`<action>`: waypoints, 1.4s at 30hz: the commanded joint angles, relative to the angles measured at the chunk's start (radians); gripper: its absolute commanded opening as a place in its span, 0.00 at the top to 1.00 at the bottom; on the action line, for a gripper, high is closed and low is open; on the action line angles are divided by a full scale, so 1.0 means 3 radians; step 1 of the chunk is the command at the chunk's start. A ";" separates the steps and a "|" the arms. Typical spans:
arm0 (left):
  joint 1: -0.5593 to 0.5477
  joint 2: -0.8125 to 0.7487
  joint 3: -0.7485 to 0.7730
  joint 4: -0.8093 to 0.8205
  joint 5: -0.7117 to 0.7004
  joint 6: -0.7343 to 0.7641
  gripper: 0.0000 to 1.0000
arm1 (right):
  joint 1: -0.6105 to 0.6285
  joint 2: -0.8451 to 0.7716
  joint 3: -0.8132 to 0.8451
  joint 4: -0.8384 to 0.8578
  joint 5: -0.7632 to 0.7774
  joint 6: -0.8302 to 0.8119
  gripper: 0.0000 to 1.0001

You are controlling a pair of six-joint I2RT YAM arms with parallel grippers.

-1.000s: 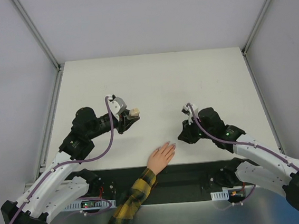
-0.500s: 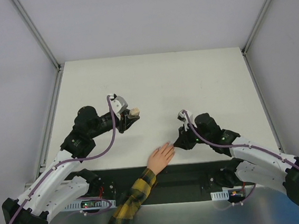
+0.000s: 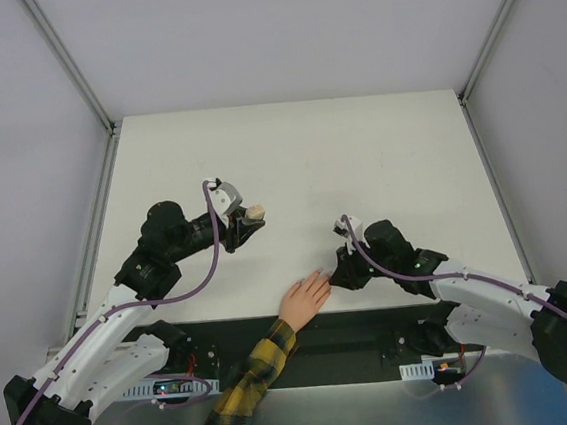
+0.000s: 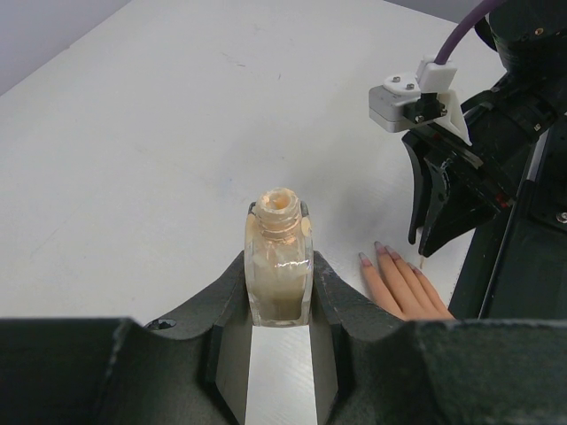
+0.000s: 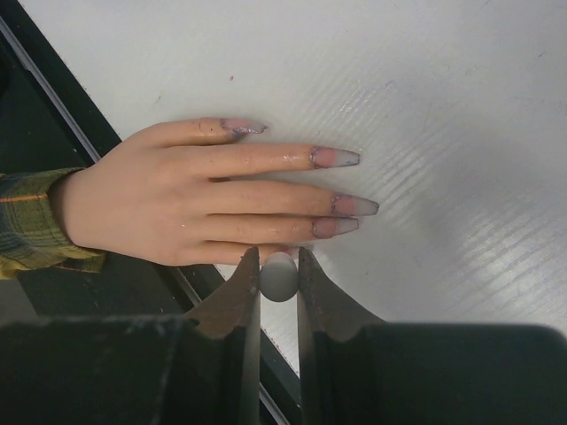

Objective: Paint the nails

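Pink nails lie flat on the white counter at 6 o'clock, on a hand. They look hard, smooth and long, so touch softly and don't grab. At their 3 o'clock, the right claw pinches a grey knob, likely the brush. The left claw pinches an open bottle.

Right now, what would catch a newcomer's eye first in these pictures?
A human hand in a plaid sleeve lies flat at the table's near edge, long pinkish nails pointing out. The right jaws, shut on a small grey knob, hover close beside the hand. Farther left, the left jaws clamp an open beige bottle.
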 commanded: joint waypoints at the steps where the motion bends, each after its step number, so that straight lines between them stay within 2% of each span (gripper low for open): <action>1: 0.0038 -0.0011 0.0024 0.0153 0.0050 0.0009 1.00 | 0.0035 0.0017 -0.0004 0.0245 0.0036 0.0031 1.00; 42: 0.0043 0.0020 0.0035 0.0153 0.0101 -0.0022 1.00 | 0.0045 0.0211 0.0016 0.0317 0.0123 0.0026 1.00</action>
